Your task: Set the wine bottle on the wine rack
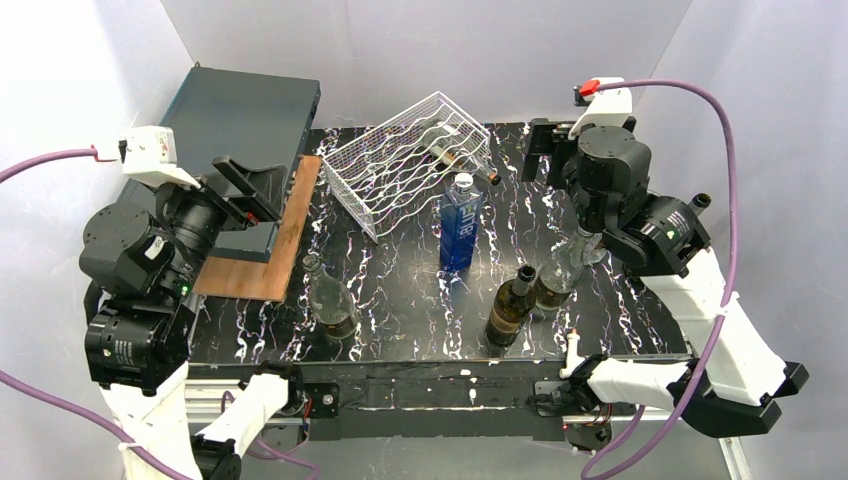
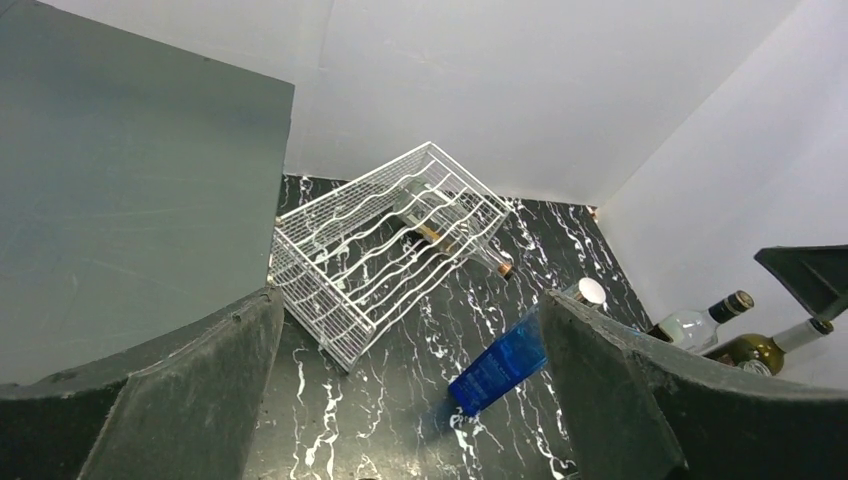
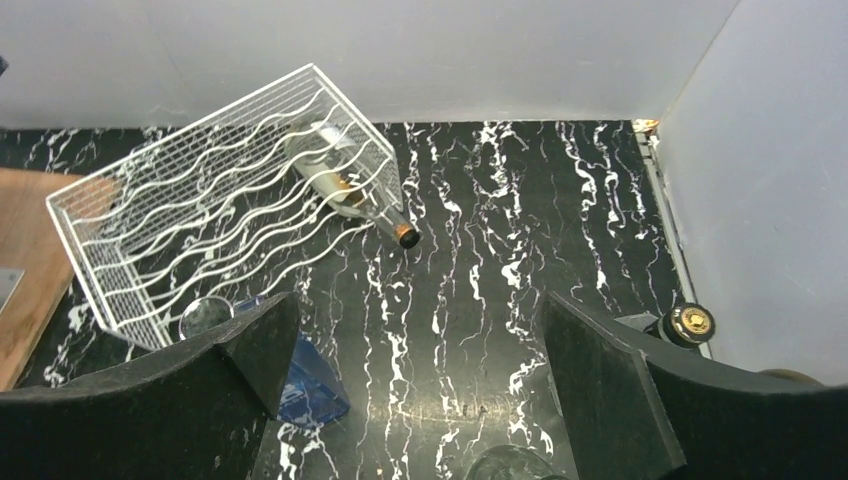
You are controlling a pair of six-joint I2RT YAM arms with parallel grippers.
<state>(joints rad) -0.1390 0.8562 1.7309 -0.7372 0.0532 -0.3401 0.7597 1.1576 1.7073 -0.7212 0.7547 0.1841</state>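
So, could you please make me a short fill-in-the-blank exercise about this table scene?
1. The wine rack holds ___ bottle lying down.
2. The square bottle standing before the rack is ___ in colour.
3. The left gripper and the right gripper are both ___.
Missing words: one; blue; open.

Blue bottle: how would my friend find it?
On the black marbled table, find the white wire rack at the back. Just in front of its right end stands the blue bottle, upright. It is the only bright blue one; the other standing bottles are dark or clear glass.
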